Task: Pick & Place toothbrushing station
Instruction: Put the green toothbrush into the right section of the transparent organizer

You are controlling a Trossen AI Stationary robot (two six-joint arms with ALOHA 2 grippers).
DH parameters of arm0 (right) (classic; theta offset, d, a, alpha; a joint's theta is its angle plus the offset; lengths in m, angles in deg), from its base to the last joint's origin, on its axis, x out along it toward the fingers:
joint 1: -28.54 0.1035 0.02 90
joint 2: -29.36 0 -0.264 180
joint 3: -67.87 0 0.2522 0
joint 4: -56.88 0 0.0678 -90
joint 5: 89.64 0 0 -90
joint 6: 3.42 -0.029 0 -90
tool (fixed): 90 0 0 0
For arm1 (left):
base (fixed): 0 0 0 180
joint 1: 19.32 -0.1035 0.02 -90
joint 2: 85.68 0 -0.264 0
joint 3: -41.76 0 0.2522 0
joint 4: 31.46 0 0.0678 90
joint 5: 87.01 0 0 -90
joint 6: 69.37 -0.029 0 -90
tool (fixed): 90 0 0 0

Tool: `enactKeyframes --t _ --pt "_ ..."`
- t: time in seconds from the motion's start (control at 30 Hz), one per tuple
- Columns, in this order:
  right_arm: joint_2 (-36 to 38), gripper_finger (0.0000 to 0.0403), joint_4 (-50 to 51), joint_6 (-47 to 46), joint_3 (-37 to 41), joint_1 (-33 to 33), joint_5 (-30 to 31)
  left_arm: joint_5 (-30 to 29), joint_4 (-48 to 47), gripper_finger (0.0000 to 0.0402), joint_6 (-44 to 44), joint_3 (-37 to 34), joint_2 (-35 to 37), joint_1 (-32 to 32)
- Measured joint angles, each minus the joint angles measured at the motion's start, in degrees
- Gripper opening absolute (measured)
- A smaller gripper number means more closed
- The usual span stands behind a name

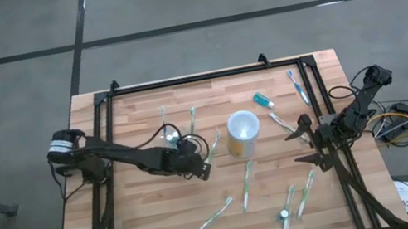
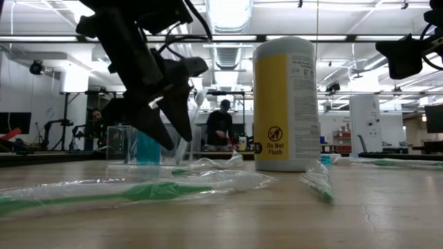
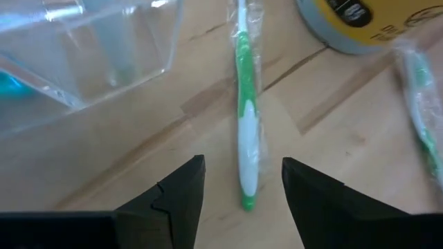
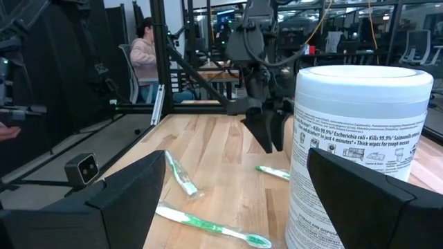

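Note:
The clear toothbrushing station [image 3: 90, 48] stands on the wood just to the far left of my left gripper; it also shows in the low view [image 2: 135, 145] and faintly in the high view [image 1: 172, 137]. My left gripper [image 1: 201, 168] is open at the table's middle, low over the table. Its fingers stand on either side of the handle end of a green, plastic-wrapped toothbrush [image 3: 248, 138] without touching it. My right gripper [image 1: 310, 144] is open and empty at the right edge, facing the yellow wipes canister [image 4: 360, 152].
The yellow canister [image 1: 243, 133] stands upright at mid-table, right of my left gripper. Several wrapped toothbrushes lie scattered, among them one near the front [image 1: 213, 214] and one at the far right [image 1: 297, 85]. A teal tube [image 1: 263, 101] lies behind the canister. A black frame [image 1: 206, 76] borders the table.

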Motion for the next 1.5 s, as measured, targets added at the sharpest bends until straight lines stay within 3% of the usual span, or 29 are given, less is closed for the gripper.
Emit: enactKeyframes --t 0.63,1.23,1.5 --pt "0.0 0.0350 0.0 0.0 0.0 0.0 0.0 7.8 5.9 0.0188 1.1 0.0 -5.8 0.0" --pt "0.0 0.0346 0.0 0.0 0.0 0.0 0.0 10.5 3.2 0.0011 0.1 0.1 -5.5 0.2" --pt "0.0 0.0350 0.0 0.0 0.0 0.0 0.0 12.1 2.4 0.0004 -0.5 0.1 -5.3 0.2"
